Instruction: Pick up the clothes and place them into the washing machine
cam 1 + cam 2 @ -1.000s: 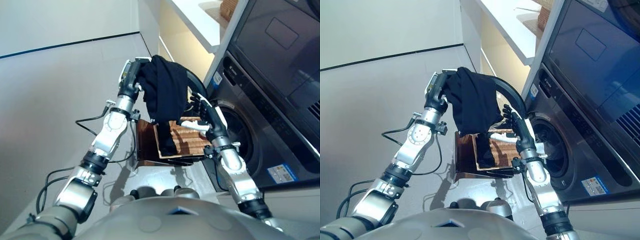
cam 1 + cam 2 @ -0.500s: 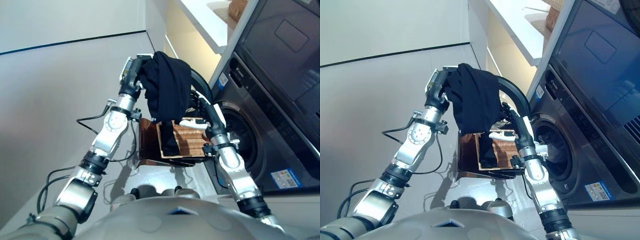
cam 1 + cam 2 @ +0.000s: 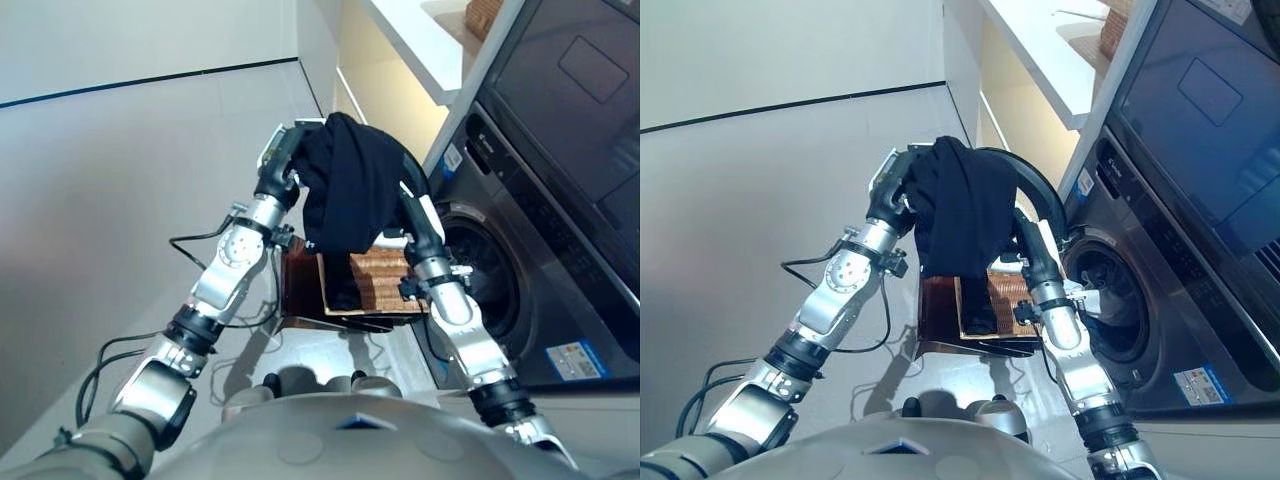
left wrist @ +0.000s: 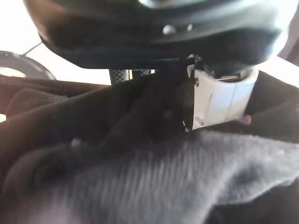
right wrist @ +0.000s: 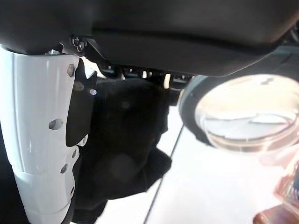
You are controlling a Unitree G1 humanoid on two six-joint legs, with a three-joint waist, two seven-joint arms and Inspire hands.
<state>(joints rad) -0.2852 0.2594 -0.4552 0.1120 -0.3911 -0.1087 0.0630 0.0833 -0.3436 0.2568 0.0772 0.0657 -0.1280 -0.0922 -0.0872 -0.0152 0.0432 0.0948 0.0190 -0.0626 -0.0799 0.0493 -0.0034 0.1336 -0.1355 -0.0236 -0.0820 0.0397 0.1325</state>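
Pale grey floor, dark front-loading washing machine (image 3: 520,250) alongside, door open | eye views: left hand (image 3: 283,165) lifts limp black garment (image 3: 350,190) above slatted wooden basket (image 3: 375,282), just beside drum mouth; right hand (image 3: 1025,232) against cloth | left wrist: fingers clamp soft knit folds | right wrist: finger state unclear; judgement: swing bundle fully inside before releasing.

The right hand (image 5: 154,28) fills the upper edge as a dark bulk, and its white-covered thumb (image 5: 39,135) stands along one side. Black cloth (image 5: 124,149) hangs beside the thumb, touching it. Beyond it shows the round glass door (image 5: 247,116) of the washing machine.
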